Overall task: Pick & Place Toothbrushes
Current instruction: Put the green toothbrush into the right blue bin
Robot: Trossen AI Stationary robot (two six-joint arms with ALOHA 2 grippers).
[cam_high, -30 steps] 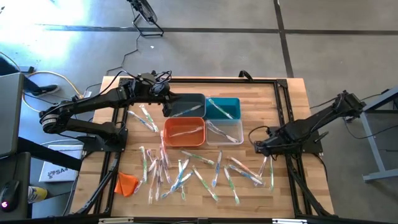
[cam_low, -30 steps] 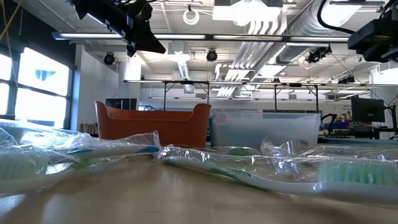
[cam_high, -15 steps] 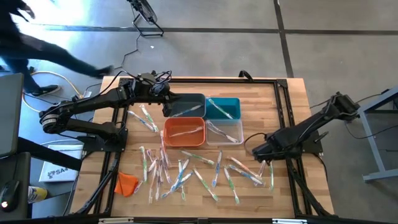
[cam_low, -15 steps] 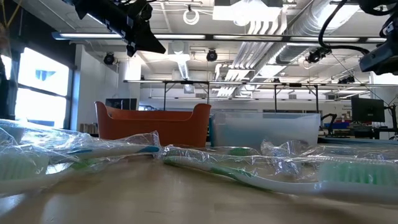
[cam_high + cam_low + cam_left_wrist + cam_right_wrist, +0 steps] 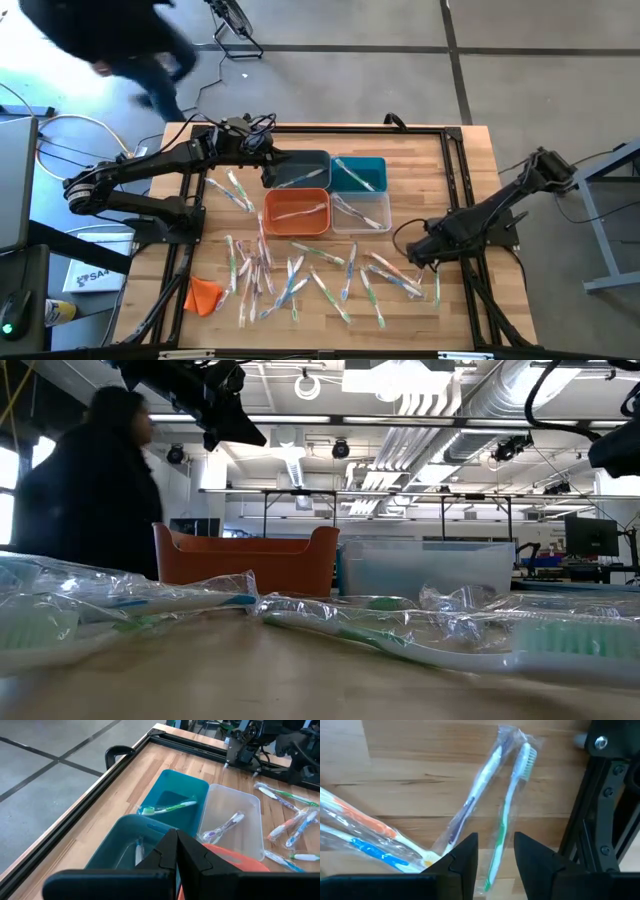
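Note:
Many wrapped toothbrushes (image 5: 300, 275) lie scattered on the near half of the wooden table. My right gripper (image 5: 415, 250) points down above the right end of the scatter, open. In its wrist view (image 5: 495, 852) a green-and-white toothbrush (image 5: 507, 815) runs between the fingers without touching them, with a purple-and-white one (image 5: 475, 795) beside it. My left gripper (image 5: 268, 170) waits shut, raised at the dark grey bin (image 5: 305, 165); its wrist view (image 5: 176, 851) looks over the bins.
Four bins stand together mid-table: dark grey, teal (image 5: 372, 165), orange (image 5: 296, 228) and clear (image 5: 372, 225), each with a toothbrush or two inside. An orange cloth lump (image 5: 203, 294) lies near left. A black frame rail (image 5: 600, 820) runs close beside my right gripper. A person (image 5: 110, 40) passes beyond the far left corner.
My right gripper has moved toward the table's near edge and sunk a little, ending over the toothbrushes at the right of the scatter. A person has walked into view beyond the table's far left corner. The toothbrushes and bins lie as before.

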